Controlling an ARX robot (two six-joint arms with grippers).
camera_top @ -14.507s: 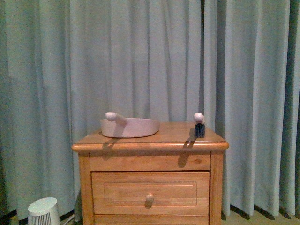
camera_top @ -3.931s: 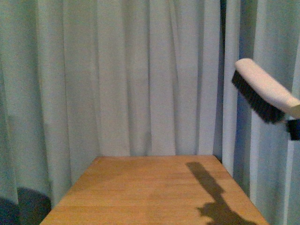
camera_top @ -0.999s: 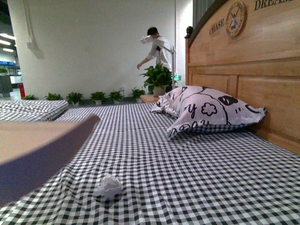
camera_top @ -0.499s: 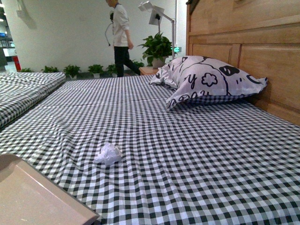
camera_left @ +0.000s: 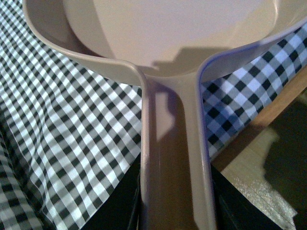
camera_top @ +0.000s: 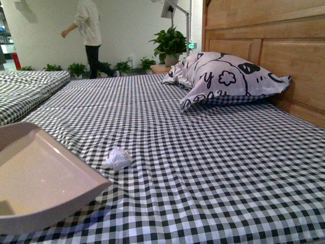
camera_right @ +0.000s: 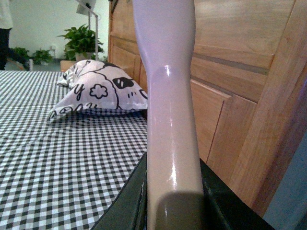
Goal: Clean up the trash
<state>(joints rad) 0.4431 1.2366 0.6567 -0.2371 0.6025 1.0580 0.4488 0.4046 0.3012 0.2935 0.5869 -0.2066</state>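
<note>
Left fingers: dark, clenched on both sides of the dustpan handle, gripping it near its end.
Right fingers: dark, grasping the glossy white handle of the brush; only the handle shows, and it runs straight away from the wrist camera.
Dustpan: pale pinkish-beige, tray empty, open side up, low over the near left part of the bed. The pictures do not show whether it touches the sheet.
Paper ball: small, white and crumpled. It lies on the sheet just beyond the dustpan's front corner, close to that corner but not touching it.
Sheet: black-and-white check, lightly creased, spreading under the dustpan and far past it.
Sheet edge: seen from the left wrist, the cloth ends beside the dustpan's handle at a strip of pale wood.
Pillow: white with black cartoon drawings, well beyond the dustpan and to its right, leaning against the headboard.
Headboard: panelled light wood, along the side of the bed furthest from the dustpan.
Second bed: same check cloth, beyond the dustpan on its left.
Person: white top and dark trousers, far behind the dustpan near a white wall; the head is out of frame.
Potted plants: green, standing along that far wall, well beyond the dustpan.
</note>
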